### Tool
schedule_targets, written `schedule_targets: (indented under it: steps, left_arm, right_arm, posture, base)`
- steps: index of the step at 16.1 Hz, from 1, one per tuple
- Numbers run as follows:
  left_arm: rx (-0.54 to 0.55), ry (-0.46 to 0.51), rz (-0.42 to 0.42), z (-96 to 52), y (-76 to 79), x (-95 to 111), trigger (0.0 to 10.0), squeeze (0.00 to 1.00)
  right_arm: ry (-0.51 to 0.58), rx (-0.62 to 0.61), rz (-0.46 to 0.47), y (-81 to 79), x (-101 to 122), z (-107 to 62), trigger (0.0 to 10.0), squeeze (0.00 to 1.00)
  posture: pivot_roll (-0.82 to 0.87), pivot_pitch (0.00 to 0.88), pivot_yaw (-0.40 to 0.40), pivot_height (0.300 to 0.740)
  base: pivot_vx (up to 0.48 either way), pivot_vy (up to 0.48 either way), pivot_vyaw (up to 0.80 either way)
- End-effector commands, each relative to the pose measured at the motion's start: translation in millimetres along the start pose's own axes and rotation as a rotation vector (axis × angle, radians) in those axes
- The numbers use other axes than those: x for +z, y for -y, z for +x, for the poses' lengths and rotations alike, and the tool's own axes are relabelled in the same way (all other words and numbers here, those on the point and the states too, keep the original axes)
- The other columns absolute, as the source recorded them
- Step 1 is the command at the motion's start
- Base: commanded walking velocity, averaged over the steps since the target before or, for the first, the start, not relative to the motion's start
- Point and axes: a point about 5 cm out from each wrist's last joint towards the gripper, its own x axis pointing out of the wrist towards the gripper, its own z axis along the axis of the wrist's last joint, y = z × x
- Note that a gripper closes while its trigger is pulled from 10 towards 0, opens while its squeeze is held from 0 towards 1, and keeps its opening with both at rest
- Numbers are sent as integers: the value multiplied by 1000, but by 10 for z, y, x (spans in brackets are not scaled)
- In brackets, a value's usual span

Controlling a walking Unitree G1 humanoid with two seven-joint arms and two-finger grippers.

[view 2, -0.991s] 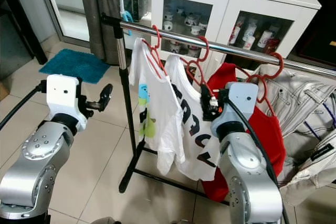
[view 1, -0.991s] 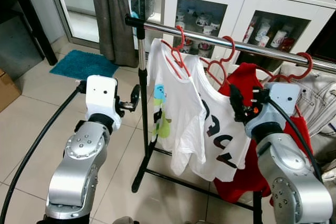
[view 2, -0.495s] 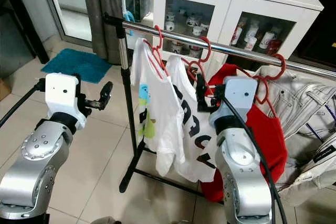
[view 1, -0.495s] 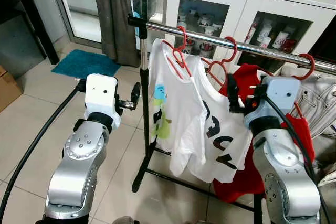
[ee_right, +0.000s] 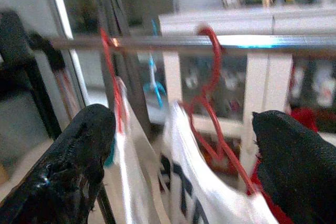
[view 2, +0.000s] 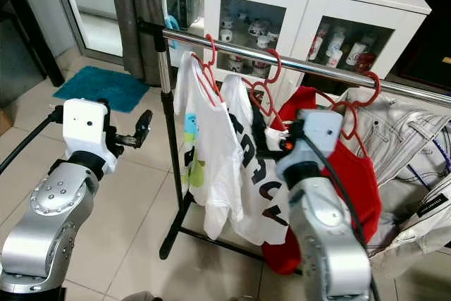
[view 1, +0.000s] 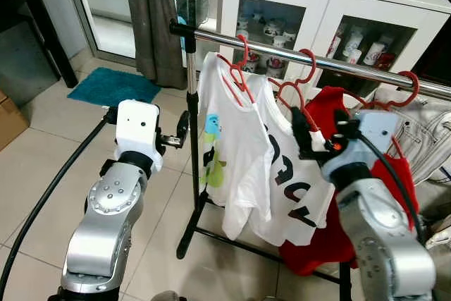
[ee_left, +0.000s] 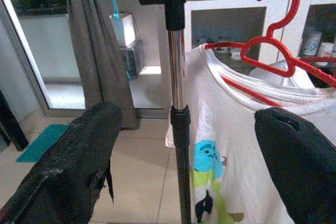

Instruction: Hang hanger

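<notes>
Room: tiled floor [view 1: 42, 146], white glass-door cabinet [view 1: 331, 5], teal mat [view 1: 109, 86] by a grey curtain [view 1: 151, 19].
Rail: chrome clothes rail [view 1: 338, 65] on a black stand.
Hangers: red hanger [view 1: 236, 68] and second red hanger [view 1: 299, 82] hooked on the rail, each carrying a white T-shirt [view 1: 232, 146].
Left gripper [view 1: 180, 130]: jaws wide apart, empty, just beside the stand's upright.
Right gripper [view 1: 304, 135]: jaws spread wide, holding nothing, at the second shirt below its hanger.

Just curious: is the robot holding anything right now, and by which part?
Nothing. The left gripper and right gripper are both open and empty, near the hangers.
</notes>
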Motion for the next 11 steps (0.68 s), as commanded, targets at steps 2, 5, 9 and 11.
schedule_targets:
  steps: [2,5,9,11]
  left_arm:
    - [-17,6,25,18,42,12,10000,1000]
    - [-27,7,35,4,52,5,10000,1000]
    - [-25,10,59,-11,47,5,10000,1000]
    - [-28,15,71,-11,50,9,10000,1000]
  right_arm:
    - [76,-98,-77,52,48,25,10000,475]
    - [54,-23,26,83,51,-2,10000,537]
    - [45,-14,19,106,41,-24,10000,596]
    - [60,2,-3,95,54,-13,10000,573]
  posture:
    - [56,18,-59,740]
    - [62,25,-65,740]
    - [62,31,-69,740]
    - [60,32,-70,740]
  base:
    - [0,-480,0]
    - [0,-480,0]
    - [0,-467,0]
    - [0,-405,0]
